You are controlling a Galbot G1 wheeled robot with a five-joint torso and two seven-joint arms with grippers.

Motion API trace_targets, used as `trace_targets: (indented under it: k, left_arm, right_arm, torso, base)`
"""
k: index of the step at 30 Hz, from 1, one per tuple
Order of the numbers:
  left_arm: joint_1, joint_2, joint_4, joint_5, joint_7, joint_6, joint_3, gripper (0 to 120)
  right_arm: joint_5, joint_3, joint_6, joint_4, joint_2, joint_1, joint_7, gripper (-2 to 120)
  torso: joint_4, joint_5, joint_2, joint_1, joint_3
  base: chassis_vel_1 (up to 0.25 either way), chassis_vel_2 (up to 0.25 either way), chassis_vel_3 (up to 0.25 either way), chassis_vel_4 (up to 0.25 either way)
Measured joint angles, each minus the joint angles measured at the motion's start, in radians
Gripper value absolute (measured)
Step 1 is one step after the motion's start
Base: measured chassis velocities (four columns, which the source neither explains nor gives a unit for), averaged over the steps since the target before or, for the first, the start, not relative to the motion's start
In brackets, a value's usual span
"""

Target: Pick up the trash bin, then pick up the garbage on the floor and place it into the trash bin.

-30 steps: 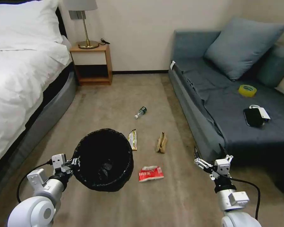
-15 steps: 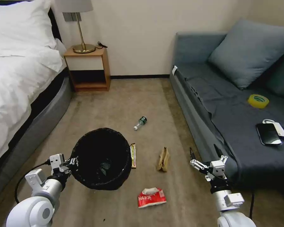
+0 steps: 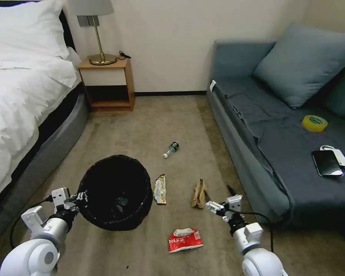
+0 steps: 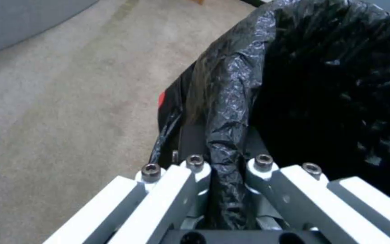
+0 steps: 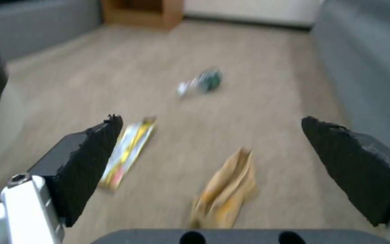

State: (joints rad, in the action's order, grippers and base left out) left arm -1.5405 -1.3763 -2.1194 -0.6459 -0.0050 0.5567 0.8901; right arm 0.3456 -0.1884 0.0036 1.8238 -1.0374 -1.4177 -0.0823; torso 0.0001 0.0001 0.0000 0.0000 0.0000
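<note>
The trash bin point(image 3: 115, 191), round and lined with a glossy black bag, hangs tilted at the lower left, with my left gripper point(image 3: 78, 197) shut on its rim. In the left wrist view that gripper point(image 4: 224, 176) pinches the bag-covered rim point(image 4: 231, 101). My right gripper point(image 3: 218, 193) stands open just right of the brown paper bag point(image 3: 198, 193). From the right wrist, the open gripper point(image 5: 211, 120) frames the brown bag point(image 5: 226, 193), with the gold wrapper point(image 5: 129, 152) and small bottle point(image 5: 201, 83) beyond. The garbage on the carpet also includes a gold wrapper point(image 3: 160, 189), a bottle point(image 3: 171, 149) and a red-and-white packet point(image 3: 184, 240).
A white bed point(image 3: 19, 96) runs along the left. A wooden nightstand point(image 3: 107, 82) with a lamp stands at the back wall. The grey sofa point(image 3: 257, 153) on the right carries a yellow tape roll point(image 3: 314, 123) and a black phone point(image 3: 326, 163).
My right gripper has swung left, away from the sofa edge and close beside the brown paper bag. The left gripper with the bin has drifted slightly left. The view shifted a second ago.
</note>
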Motion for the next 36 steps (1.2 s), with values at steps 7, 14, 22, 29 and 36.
trace_targets:
  k: [7, 14, 22, 29, 36]
  left_arm:
    - [-0.004, -0.021, 0.021, 0.012, 0.014, -0.013, 0.015, 4]
    - [-0.005, -0.025, 0.039, 0.018, 0.025, -0.019, 0.03, 4]
    - [-0.001, -0.015, 0.06, 0.015, 0.032, -0.023, 0.043, 4]
    - [-0.003, -0.004, 0.082, 0.003, 0.045, -0.032, 0.065, 4]
    - [-0.007, 0.001, 0.103, -0.006, 0.059, -0.041, 0.09, 4]
  right_arm:
    - [0.188, 0.149, -0.076, -0.052, 0.167, 0.142, 0.011, 100]
    - [0.393, 0.311, -0.195, -0.105, 0.285, 0.294, 0.094, 100]
    - [0.54, 0.44, -0.33, -0.181, 0.311, 0.428, 0.19, 100]
    - [0.551, 0.603, -0.444, -0.367, 0.249, 0.619, 0.322, 100]
    - [0.515, 0.669, -0.497, -0.475, 0.207, 0.716, 0.439, 100]
  torso:
    - [0.0, 0.0, 0.0, 0.0, 0.0]
    - [-0.0001, 0.0001, 0.0, 0.0, 0.0]
    - [-0.0002, 0.0, 0.0, 0.0, 0.0]
    - [0.0, 0.0, 0.0, 0.0, 0.0]
    - [-0.0001, -0.0003, 0.0, 0.0, 0.0]
  base:
    - [0.0, 0.0, 0.0, 0.0]
    - [0.0, 0.0, 0.0, 0.0]
    - [0.0, 0.0, 0.0, 0.0]
    - [0.0, 0.0, 0.0, 0.0]
    - [0.0, 0.0, 0.0, 0.0]
